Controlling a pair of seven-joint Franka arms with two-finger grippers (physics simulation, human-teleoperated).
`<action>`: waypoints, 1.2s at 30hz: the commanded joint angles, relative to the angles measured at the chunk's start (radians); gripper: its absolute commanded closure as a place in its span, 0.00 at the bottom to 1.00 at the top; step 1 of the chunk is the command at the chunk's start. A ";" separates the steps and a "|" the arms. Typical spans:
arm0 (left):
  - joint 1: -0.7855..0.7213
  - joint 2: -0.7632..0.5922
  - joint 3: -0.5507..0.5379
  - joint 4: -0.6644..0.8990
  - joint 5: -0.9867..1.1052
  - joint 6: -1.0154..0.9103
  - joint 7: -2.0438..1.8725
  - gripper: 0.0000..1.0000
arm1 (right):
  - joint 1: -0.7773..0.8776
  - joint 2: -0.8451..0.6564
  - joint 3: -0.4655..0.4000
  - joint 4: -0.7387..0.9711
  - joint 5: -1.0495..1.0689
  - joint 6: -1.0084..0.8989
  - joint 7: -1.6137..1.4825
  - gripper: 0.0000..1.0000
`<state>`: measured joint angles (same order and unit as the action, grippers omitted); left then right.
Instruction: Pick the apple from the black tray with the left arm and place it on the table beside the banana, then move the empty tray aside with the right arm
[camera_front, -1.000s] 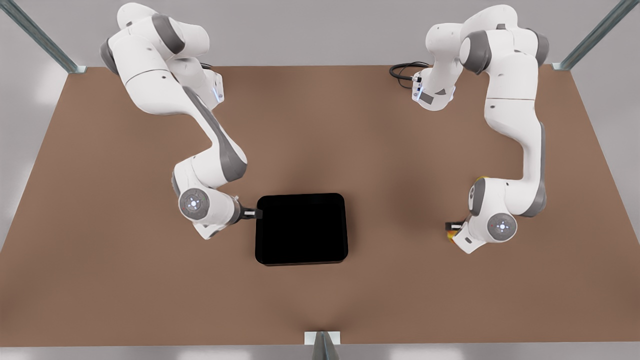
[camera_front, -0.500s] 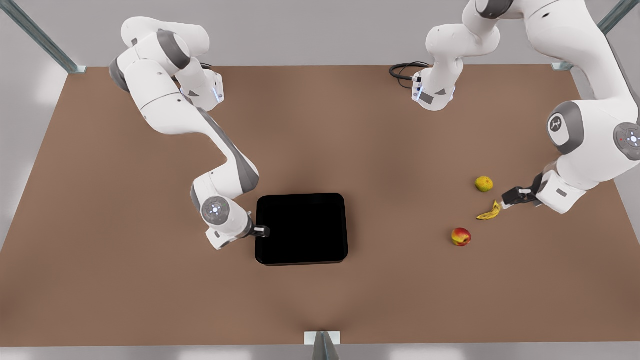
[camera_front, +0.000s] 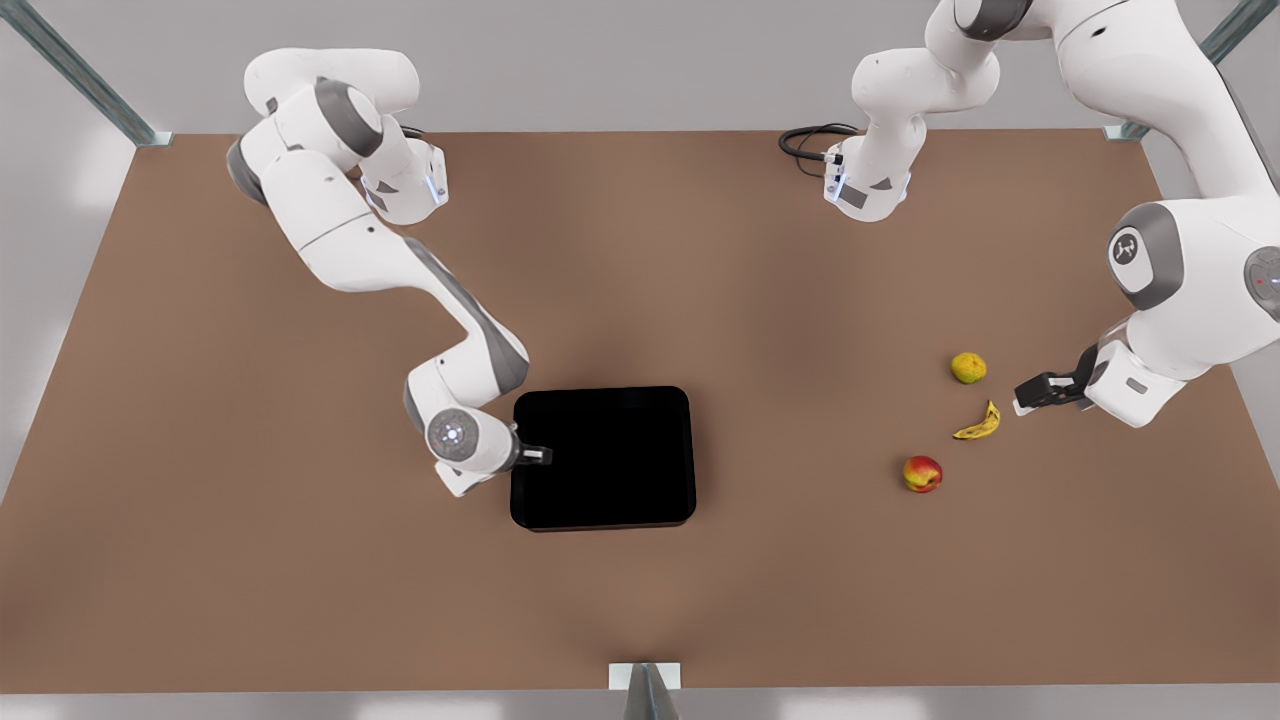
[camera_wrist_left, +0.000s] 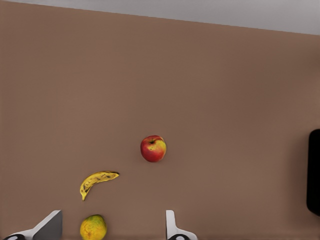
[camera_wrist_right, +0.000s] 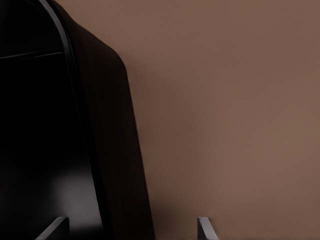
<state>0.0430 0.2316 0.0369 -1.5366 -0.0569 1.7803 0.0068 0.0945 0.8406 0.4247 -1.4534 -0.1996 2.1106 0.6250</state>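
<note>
Brown table: apple near banana; left end effector spread empty; right end effector spread at black tray.

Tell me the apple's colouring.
The apple is red with a yellow patch; the left wrist view shows it best.

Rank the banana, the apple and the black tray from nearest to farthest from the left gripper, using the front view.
From the left gripper, at the front view's right:
1. Banana, just beside it.
2. Apple, further toward the front edge of the table.
3. Black tray, mid-table, with the right gripper at its rim.
</note>
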 joint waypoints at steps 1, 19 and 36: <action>0.000 -0.001 0.000 0.001 0.002 -0.001 0.006 0.00 | 0.001 0.008 0.002 0.001 0.000 0.006 -0.036 0.05; -0.003 0.000 -0.003 0.001 0.008 -0.001 0.006 0.00 | -0.038 -0.192 0.005 0.024 0.017 -0.245 -0.257 0.88; -0.003 0.000 -0.003 0.001 0.009 -0.001 0.006 0.00 | -0.085 -0.172 -0.405 0.018 0.166 -0.317 -1.392 0.90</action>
<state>0.0400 0.2327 0.0340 -1.5362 -0.0496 1.7798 0.0125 0.0089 0.6650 0.0173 -1.4355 -0.0376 1.7857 -0.1155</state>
